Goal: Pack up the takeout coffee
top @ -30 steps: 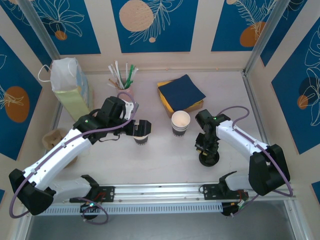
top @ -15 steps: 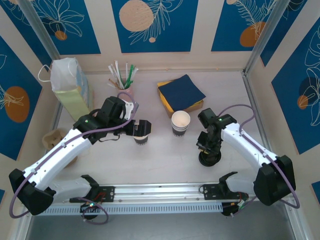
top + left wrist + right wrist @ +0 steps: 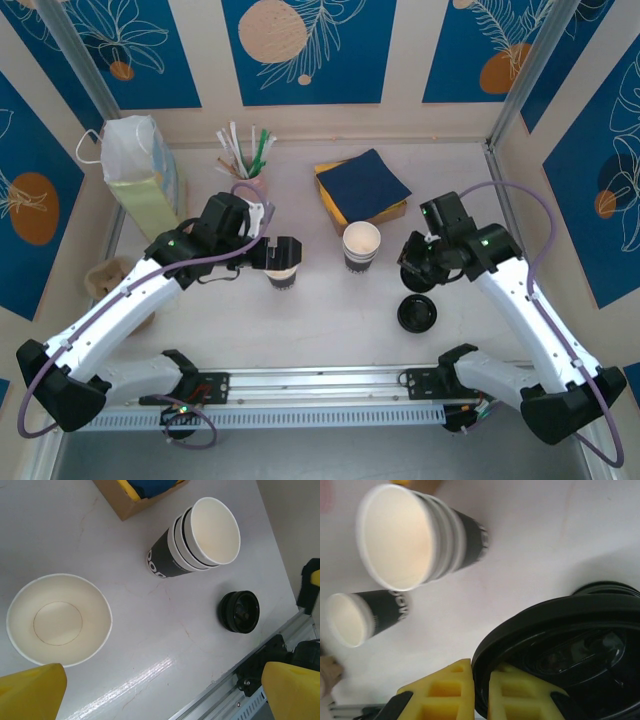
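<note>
Right gripper [image 3: 481, 680] pinches a black lid [image 3: 560, 655] by its rim — empty striped cups [image 3: 415, 535] ahead of it; left gripper [image 3: 161, 690], jaws wide, hovers over an empty paper cup [image 3: 59, 620].

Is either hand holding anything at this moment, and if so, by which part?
The right hand pinches a black lid by its rim, with one finger on each side of the edge. The left hand is open and holds nothing.
</note>
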